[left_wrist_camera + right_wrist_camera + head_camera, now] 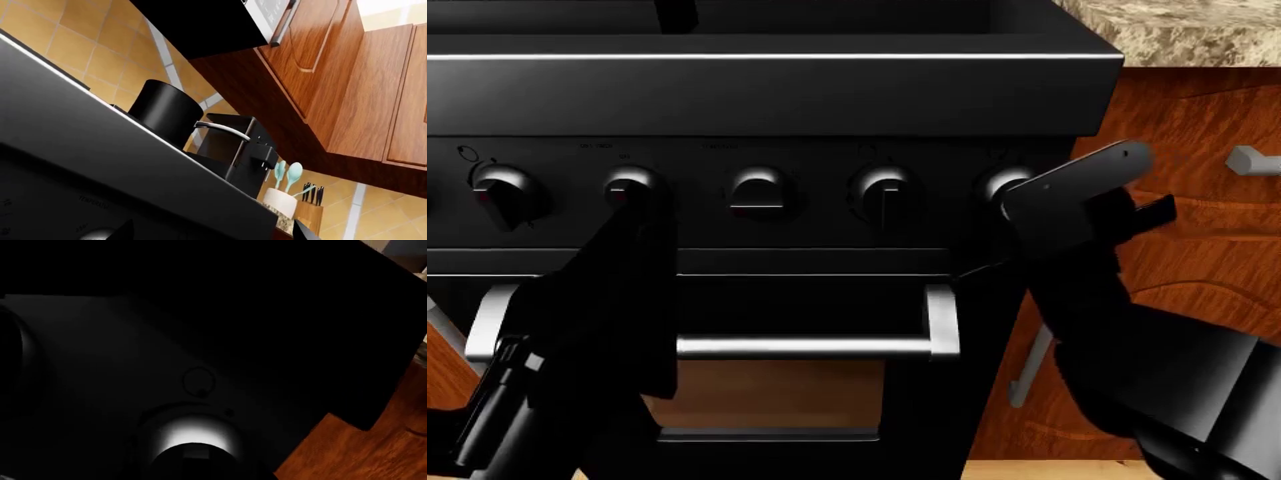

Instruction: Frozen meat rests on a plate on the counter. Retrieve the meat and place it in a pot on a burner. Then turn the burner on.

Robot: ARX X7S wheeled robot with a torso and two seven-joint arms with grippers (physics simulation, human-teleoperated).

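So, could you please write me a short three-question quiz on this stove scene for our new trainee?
1. True or false: the pot stands on the stove top, with the black coffee machine beyond it.
2. How many control knobs show on the stove's front panel in the head view?
A) three B) five C) seven
3. Fill in: the right gripper is at the ______ knob of the row.

Key
1. True.
2. B: five, the second partly hidden by the left arm.
3. Rightmost; the right wrist view shows one knob close up.
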